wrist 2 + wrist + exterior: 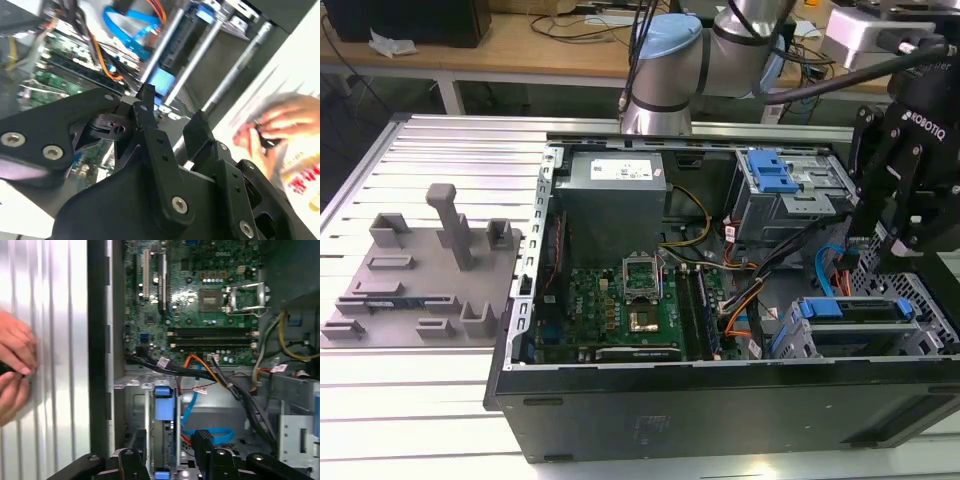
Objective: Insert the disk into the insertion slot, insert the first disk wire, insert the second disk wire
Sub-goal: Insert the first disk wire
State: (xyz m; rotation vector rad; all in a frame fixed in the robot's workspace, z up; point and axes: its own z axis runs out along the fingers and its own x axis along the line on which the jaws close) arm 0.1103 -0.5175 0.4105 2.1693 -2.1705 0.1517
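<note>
Ribbed aluminium table point(420, 400) bears the open computer case point(720, 420). To the exterior view's right of the motherboard point(620, 300), the disk point(850, 310) sits in the insertion slot point(925, 305). The gripper point(898, 245) hovers above it, fingers apart, gripping nothing. Disk judged rigid, weighty and shock-sensitive (grasp the blue carrier's edges). A cluttered workbench point(520, 45) stands behind.

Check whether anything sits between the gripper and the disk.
Nothing visible does. In the first wrist view the open gripper hangs over the disk in the insertion slot with a free gap; a blue cable loops beside it, not across.
</note>
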